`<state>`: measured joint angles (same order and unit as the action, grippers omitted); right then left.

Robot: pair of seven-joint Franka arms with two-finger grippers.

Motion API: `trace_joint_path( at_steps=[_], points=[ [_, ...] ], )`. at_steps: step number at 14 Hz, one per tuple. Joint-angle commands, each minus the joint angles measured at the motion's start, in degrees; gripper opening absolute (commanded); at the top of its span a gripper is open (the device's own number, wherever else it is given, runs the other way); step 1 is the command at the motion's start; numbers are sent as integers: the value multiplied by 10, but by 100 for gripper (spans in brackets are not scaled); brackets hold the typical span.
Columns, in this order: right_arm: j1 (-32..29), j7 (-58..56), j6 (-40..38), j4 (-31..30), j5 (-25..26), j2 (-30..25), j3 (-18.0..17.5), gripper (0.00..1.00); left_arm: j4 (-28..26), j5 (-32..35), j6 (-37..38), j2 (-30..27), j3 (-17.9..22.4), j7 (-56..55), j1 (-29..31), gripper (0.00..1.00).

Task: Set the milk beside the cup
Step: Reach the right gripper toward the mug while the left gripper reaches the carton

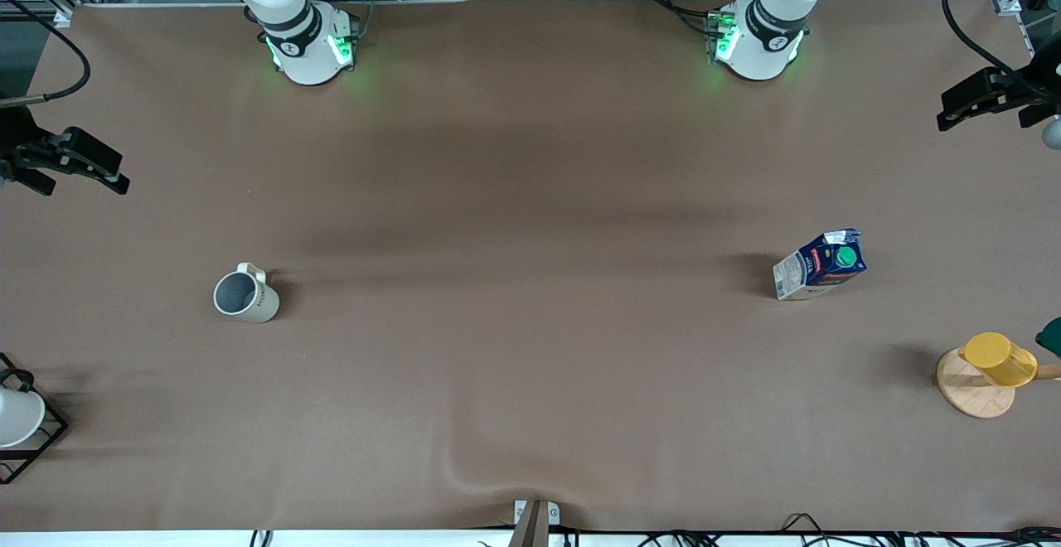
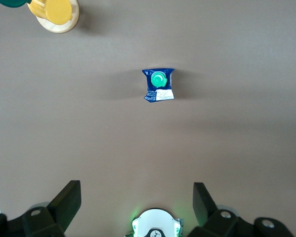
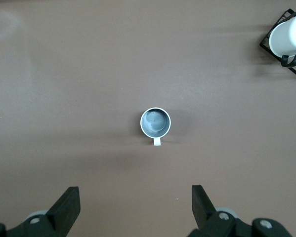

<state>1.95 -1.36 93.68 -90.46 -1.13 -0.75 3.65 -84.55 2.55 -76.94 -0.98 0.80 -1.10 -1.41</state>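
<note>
The milk (image 1: pixel 821 265), a dark blue carton with a green cap, stands on the brown table (image 1: pixel 530 199) toward the left arm's end. It also shows in the left wrist view (image 2: pixel 158 85), seen from above. The cup (image 1: pixel 246 294), an off-white mug with a grey inside, stands far from it toward the right arm's end and shows in the right wrist view (image 3: pixel 155 122). My left gripper (image 2: pixel 136 190) hangs open and empty high over the table between its base and the milk. My right gripper (image 3: pixel 134 192) hangs open and empty high over the table near the cup. Both grippers show in the front view.
A yellow cup on a round wooden base (image 1: pixel 999 359) and a dark green thing (image 1: pixel 1051 336) sit at the left arm's end, nearer the front camera than the milk. A white cup in a black wire frame (image 1: pixel 16 418) sits at the right arm's end.
</note>
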Motion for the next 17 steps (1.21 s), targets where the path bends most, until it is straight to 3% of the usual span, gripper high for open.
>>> trace_joint_path(
  at_steps=[1, 7, 12, 17],
  points=[
    [-2, 9, -3, -2, 7, -7, 0, 100, 7, -8, 0, 2, 1, 9, 1, 100],
    [3, 6, 5, 0, 6, -1, 0, 100, -14, -3, -14, 33, -1, 9, 4, 100],
    [-5, 2, 3, 0, 2, 53, 0, 100, -161, -2, -210, 39, -1, 3, 11, 100],
    [-34, -61, 9, -4, 1, 124, 3, 100, -202, -32, -292, 94, -2, 0, 19, 100]
  ],
)
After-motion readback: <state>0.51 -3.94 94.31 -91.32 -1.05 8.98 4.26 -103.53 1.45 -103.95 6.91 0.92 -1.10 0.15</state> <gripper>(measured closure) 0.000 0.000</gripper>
